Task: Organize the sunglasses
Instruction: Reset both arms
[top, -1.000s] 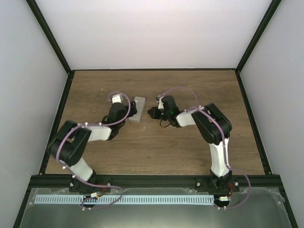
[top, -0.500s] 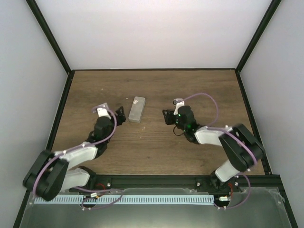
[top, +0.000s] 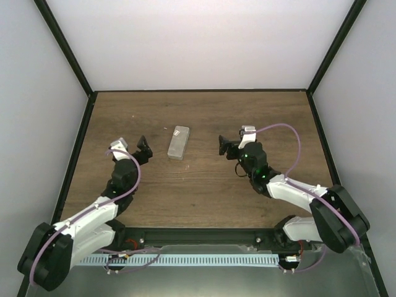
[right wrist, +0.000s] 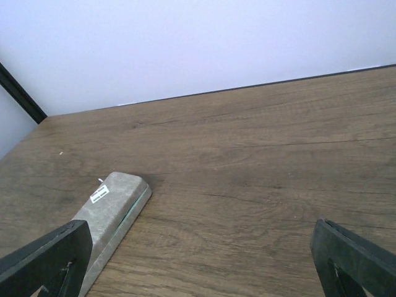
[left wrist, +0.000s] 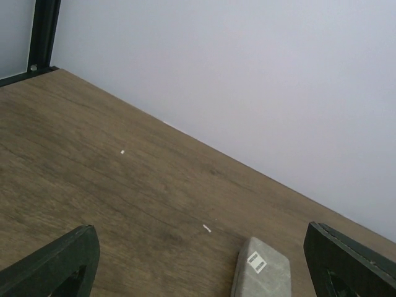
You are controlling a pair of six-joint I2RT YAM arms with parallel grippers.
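The sunglasses are not visible in any view. A grey rectangular case (top: 178, 143) lies shut on the wooden table, with a white label near its far end and a thin green seam along its side (right wrist: 108, 210). My left gripper (top: 144, 148) is left of the case and apart from it, open and holding nothing; its wrist view shows the case's end (left wrist: 263, 272) between the wide fingers (left wrist: 59, 266). My right gripper (top: 223, 146) is right of the case, well apart, also open and holding nothing (right wrist: 201, 266).
The table (top: 204, 192) is brown wood, closed in by pale walls and a black frame (top: 198, 90) at its back and side edges. Two tiny white specks (left wrist: 206, 229) lie on the wood left of the case.
Both arms have drawn back from the case, the left outward to the left, the right outward to the right. The right gripper has gone from shut to wide open. The case has stayed put.
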